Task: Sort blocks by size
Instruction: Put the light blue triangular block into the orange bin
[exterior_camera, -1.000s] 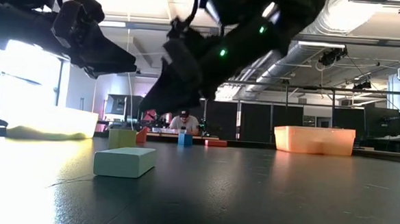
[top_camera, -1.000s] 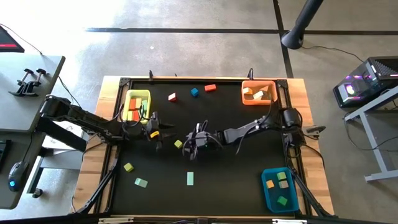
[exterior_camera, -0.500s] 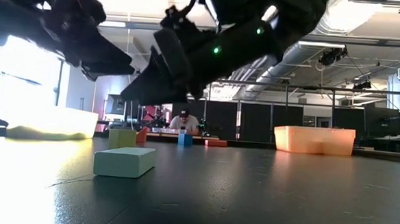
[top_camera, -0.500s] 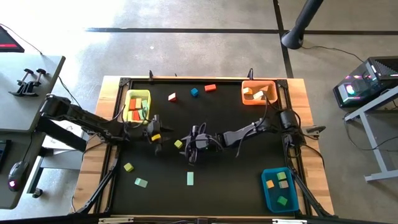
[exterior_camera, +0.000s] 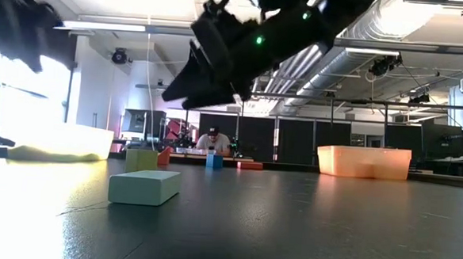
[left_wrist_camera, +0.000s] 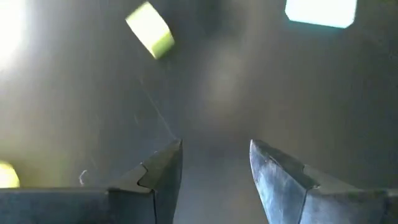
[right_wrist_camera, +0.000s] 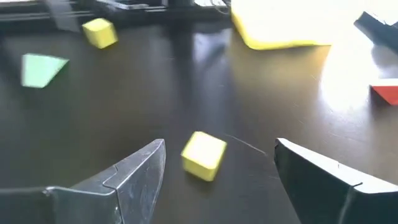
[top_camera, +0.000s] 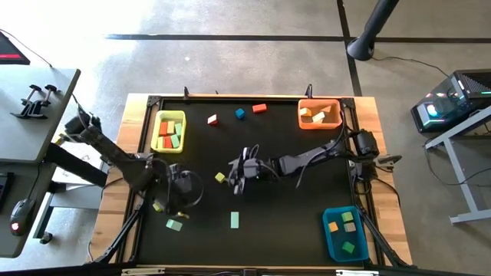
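1. Blocks: several lie loose on the black surface [top_camera: 291, 222]. A red one [top_camera: 259, 108], a blue one [top_camera: 240, 113] and a red-and-pale one [top_camera: 212, 119] sit along the far edge. A yellow cube [top_camera: 220, 178] lies near the middle. A yellow-green cube [top_camera: 159, 206], a mint block [top_camera: 174, 225] and a mint bar [top_camera: 235, 220] lie toward the near left.

2. Bins: the yellow bin [top_camera: 158, 123] at far left, the orange bin [top_camera: 304, 121] at far right and the blue bin [top_camera: 328, 238] at near right each hold a few blocks already. Judged: one bin per size class, sort partly done.

3. Right gripper [top_camera: 236, 175]: reaches across to mid-surface, just beside the yellow cube. In its wrist view the fingers [right_wrist_camera: 130, 171] are spread wide, with the cube [right_wrist_camera: 203, 155] lying between and just ahead of them, untouched. Judged: the spread stance straddles the cube so a short drop and a squeeze would take it. In the low view this gripper [exterior_camera: 188, 84] hangs well off the surface.

4. Left gripper [top_camera: 178, 198]: over the near-left area, near the yellow-green cube. Its fingers [left_wrist_camera: 163, 171] are parted and hold nothing; the wrist view shows the yellow-green cube [left_wrist_camera: 150, 29] and a mint block [left_wrist_camera: 321, 12] farther ahead. Judged: released and lining up on one of the near-left pieces; which one, cannot tell.

5. Risk, judged: the cube sits skewed to the right fingers, so it may twist on closing.
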Action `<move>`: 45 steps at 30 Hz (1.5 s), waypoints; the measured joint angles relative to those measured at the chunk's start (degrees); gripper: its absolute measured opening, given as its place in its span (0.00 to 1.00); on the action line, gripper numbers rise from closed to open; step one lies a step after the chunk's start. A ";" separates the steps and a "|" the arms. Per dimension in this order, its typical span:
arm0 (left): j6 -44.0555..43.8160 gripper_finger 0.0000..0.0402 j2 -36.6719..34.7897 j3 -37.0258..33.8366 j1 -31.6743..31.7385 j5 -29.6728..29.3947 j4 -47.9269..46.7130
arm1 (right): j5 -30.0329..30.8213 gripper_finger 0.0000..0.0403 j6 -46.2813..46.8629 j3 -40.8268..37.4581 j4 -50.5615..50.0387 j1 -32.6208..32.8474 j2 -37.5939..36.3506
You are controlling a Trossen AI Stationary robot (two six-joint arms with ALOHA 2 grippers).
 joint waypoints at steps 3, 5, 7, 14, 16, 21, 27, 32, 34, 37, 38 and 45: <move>-6.45 0.43 4.62 5.60 -4.93 6.44 -7.44 | -1.97 0.73 -0.12 -0.66 -0.09 -0.47 0.00; -8.78 0.43 7.01 7.55 -7.92 11.67 -8.06 | -2.38 0.73 -0.34 -0.99 0.03 -0.28 0.00; -11.98 0.43 9.07 8.01 -10.63 16.13 -7.40 | -2.56 0.73 -0.36 -1.36 1.14 -0.20 0.00; -11.56 0.43 15.34 7.96 -16.66 18.07 -4.87 | -3.60 0.73 -4.43 -1.92 7.56 0.53 0.02; -9.40 0.43 16.95 7.26 -17.05 17.49 -4.76 | -5.71 0.73 -5.49 -1.92 8.40 0.82 0.02; -7.65 0.45 21.01 4.31 -16.47 17.73 -0.86 | -8.46 0.73 -7.40 -1.92 9.13 1.25 0.02; -2.44 0.54 25.07 3.55 -15.08 18.28 1.29 | -8.59 0.73 -7.63 -1.92 8.95 1.25 0.02; 2.03 0.56 27.07 3.85 -13.92 18.46 2.04 | -8.59 0.73 -7.42 -1.92 8.82 1.25 0.02; 4.18 0.55 27.13 3.78 -13.63 18.15 2.87 | -8.59 0.73 -7.42 -1.92 8.74 1.25 0.02; 5.92 0.53 27.02 3.70 -13.08 17.60 4.21 | -8.59 0.73 -7.11 -1.92 8.71 1.25 0.02; 6.09 0.51 27.02 3.70 -12.87 17.80 4.23 | -8.59 0.73 -6.90 -1.92 8.53 1.25 0.02; 6.12 0.30 27.04 3.68 -12.19 18.36 5.10 | -8.30 0.73 -4.89 -1.99 0.74 2.52 -1.88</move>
